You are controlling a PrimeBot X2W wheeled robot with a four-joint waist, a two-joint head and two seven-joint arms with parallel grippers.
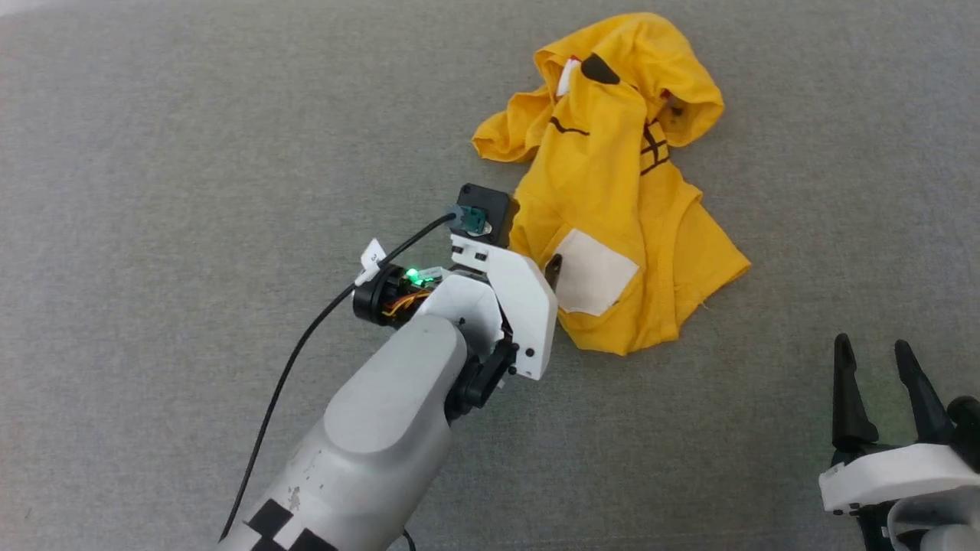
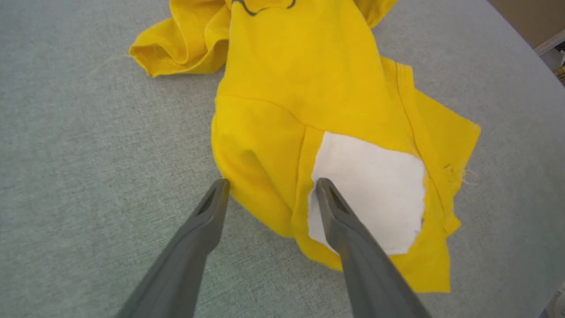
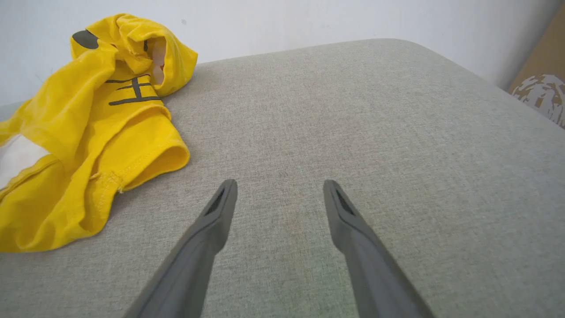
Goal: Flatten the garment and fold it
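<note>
The robot's left hand [image 2: 271, 182] reaches the near edge of the garment [image 1: 605, 191] with its two dark fingers spread wide and nothing held between them. In the left wrist view one fingertip [image 2: 222, 185] sits at the cloth's folded border and the other lies over a white patch [image 2: 375, 185] printed on the yellow fabric; whether either presses on the cloth cannot be told. Behind the hand, the pale left forearm [image 1: 383, 428] angles up from the bottom of the head view, a black cable [image 1: 306, 344] trailing along it and a small green light [image 1: 412, 274] glowing at the wrist.

The mustard-yellow T-shirt lies crumpled in a heap on a grey fabric-covered surface [image 1: 191, 153], up and right of centre in the head view, with folds bunched at its far end and black marks [image 3: 134, 90] showing across its creased front.

The right hand [image 1: 873, 342] rests at the lower right of the head view, its fingers also fully parted and empty, pointing over bare grey fabric and apart from the shirt, whose open sleeve end faces it in the right wrist view. A white wall [image 3: 309, 17] rises beyond the surface's rounded far edge.
</note>
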